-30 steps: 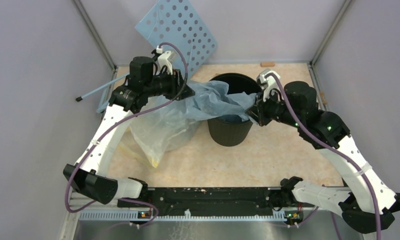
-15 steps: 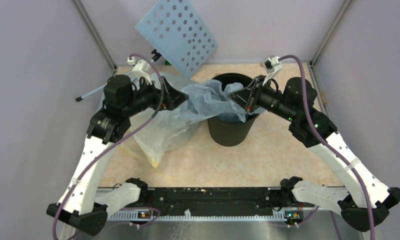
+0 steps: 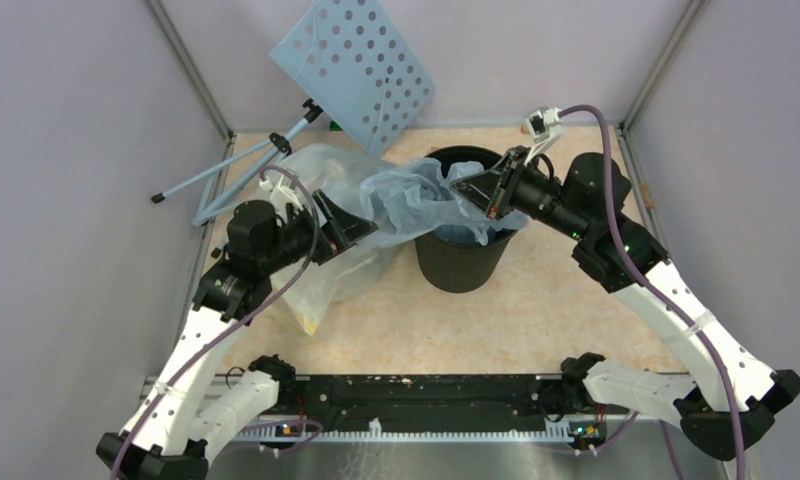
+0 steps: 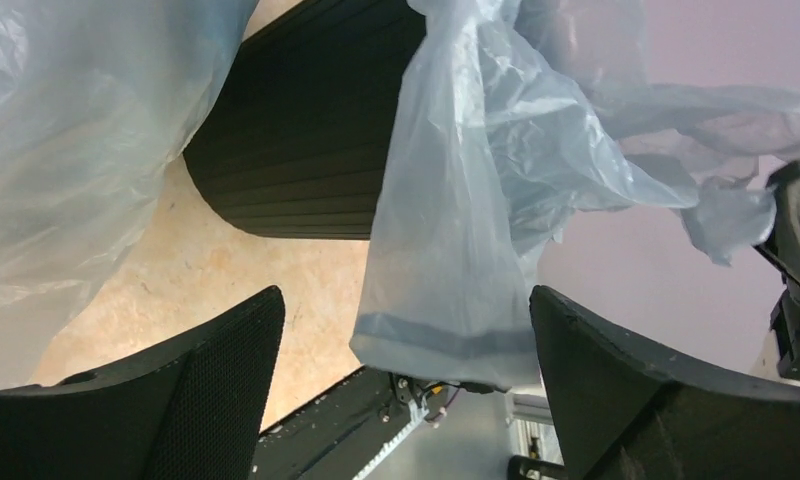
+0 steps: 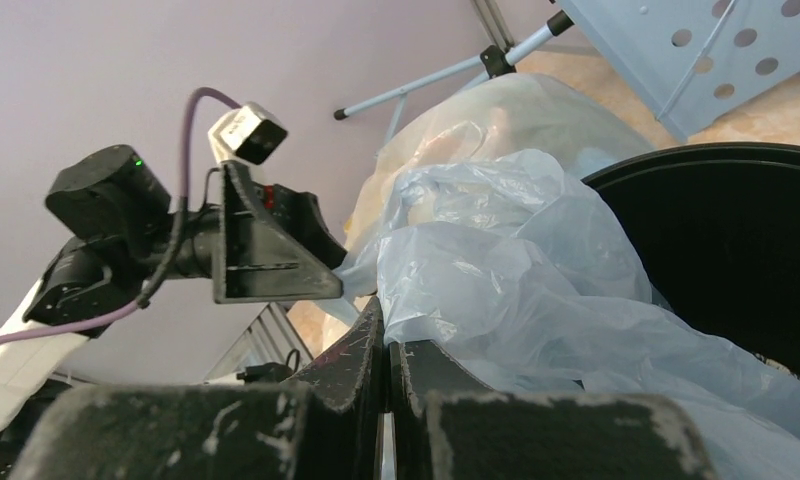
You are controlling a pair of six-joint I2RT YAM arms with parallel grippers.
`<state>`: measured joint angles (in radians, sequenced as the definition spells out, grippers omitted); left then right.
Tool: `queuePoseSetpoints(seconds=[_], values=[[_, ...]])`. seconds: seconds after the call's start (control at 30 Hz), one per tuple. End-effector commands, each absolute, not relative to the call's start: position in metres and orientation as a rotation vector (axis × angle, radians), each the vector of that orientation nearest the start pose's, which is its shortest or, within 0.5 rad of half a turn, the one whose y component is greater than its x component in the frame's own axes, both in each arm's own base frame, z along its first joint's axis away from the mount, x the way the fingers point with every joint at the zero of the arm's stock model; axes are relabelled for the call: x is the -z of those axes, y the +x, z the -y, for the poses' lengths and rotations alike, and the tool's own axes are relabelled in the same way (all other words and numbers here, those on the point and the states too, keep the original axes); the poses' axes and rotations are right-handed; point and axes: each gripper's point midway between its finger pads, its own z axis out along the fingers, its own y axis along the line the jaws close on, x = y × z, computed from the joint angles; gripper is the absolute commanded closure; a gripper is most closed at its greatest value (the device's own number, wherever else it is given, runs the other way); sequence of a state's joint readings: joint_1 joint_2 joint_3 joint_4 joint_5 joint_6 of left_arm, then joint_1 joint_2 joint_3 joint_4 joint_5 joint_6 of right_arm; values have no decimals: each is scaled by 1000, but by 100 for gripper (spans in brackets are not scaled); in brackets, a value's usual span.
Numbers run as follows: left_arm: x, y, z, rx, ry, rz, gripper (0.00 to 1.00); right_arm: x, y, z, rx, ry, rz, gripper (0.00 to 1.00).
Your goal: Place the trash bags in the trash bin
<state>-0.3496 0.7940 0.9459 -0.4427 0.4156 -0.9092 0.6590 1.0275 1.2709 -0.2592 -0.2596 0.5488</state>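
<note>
The light-blue trash bag (image 3: 408, 196) hangs crumpled over the left rim of the black trash bin (image 3: 461, 258), part inside and part trailing outside to the left. My right gripper (image 3: 466, 190) hovers over the bin's mouth, shut on the bag's upper edge. In the right wrist view its fingertips (image 5: 387, 345) pinch the film of the trash bag (image 5: 496, 270) beside the bin (image 5: 736, 250). My left gripper (image 3: 352, 230) stands open just left of the bag, holding nothing. The left wrist view shows the bag (image 4: 476, 200) hanging free beyond the wide jaws of my left gripper (image 4: 406, 330), with the bin (image 4: 296, 130) behind.
A larger clear yellowish sack (image 3: 311, 270) lies left of the bin, under my left gripper. A pale-blue perforated panel (image 3: 356, 70) on a thin stand (image 3: 226, 170) leans at the back left. Grey walls close in both sides.
My left gripper has opened, let go of the bag and drawn back toward the near left. My right gripper has risen with the bag's edge to above the bin's mouth.
</note>
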Motion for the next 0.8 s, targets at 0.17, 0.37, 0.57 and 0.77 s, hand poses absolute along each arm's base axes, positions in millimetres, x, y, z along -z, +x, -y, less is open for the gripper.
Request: queuePoseSetpoints(seconds=[0.17,0.37,0.57,0.77], values=[[-346,245,213,1406,-182,-1849,16,-437,225,-255,-1120,-293,-1645,100],[-339,269,197,1160,-129,-1838,98,-438,247,-206,-790,-157,-1718,100],[-345,283,169,842,-29,-1911,100,-425,278,-121,-370,72,-1834,100],[-341,291,176,806,127,-2014,100,-406,303,-88,-376,150,-1918,100]])
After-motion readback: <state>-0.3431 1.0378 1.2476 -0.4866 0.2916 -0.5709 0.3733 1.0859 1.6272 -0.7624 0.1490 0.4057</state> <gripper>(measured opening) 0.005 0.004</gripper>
